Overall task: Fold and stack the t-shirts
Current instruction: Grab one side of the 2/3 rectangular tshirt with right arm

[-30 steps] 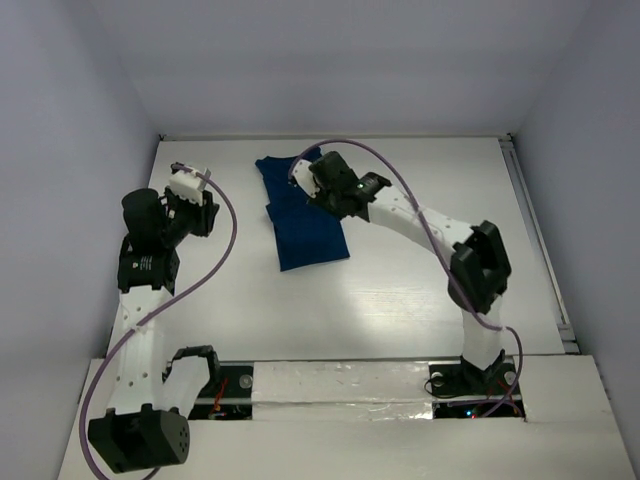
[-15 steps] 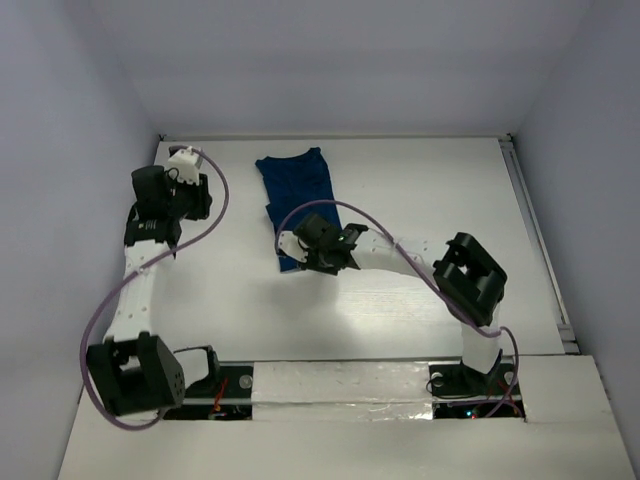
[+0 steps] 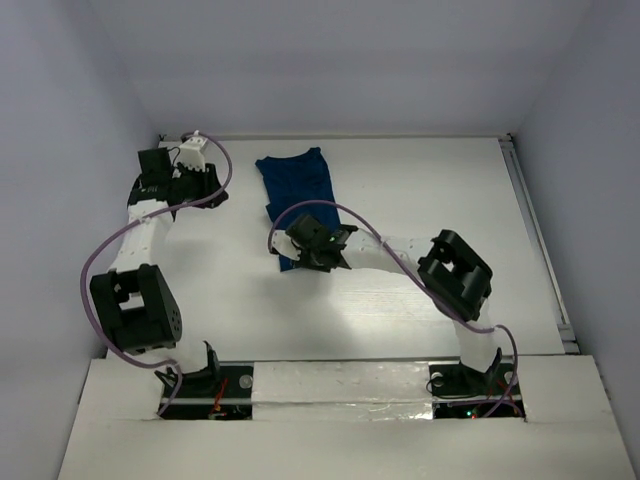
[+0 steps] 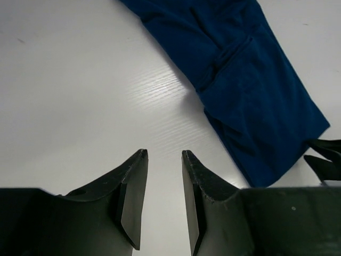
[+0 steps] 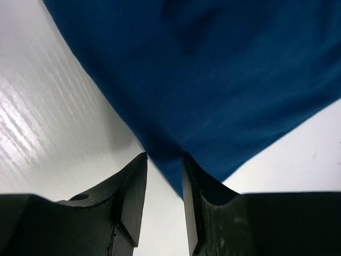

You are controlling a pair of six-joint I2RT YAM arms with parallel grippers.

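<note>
One dark blue t-shirt lies folded into a narrow strip at the back middle of the table, plain side up. My right gripper is low at its near right corner. In the right wrist view the right gripper is open, and the edge of the t-shirt runs across the table between and past the fingertips. My left gripper hangs to the left of the shirt. The left wrist view shows the left gripper open by a narrow gap over bare table, with the t-shirt off to the upper right.
The white table is walled on three sides. A metal rail runs along its right edge. The right arm's elbow sits over the middle right, and a purple cable loops over the shirt's near end.
My right arm has pulled back from the shirt's far end to its near right corner, and its jaws have spread wider. My left arm has lowered its gripper near the far left corner.
</note>
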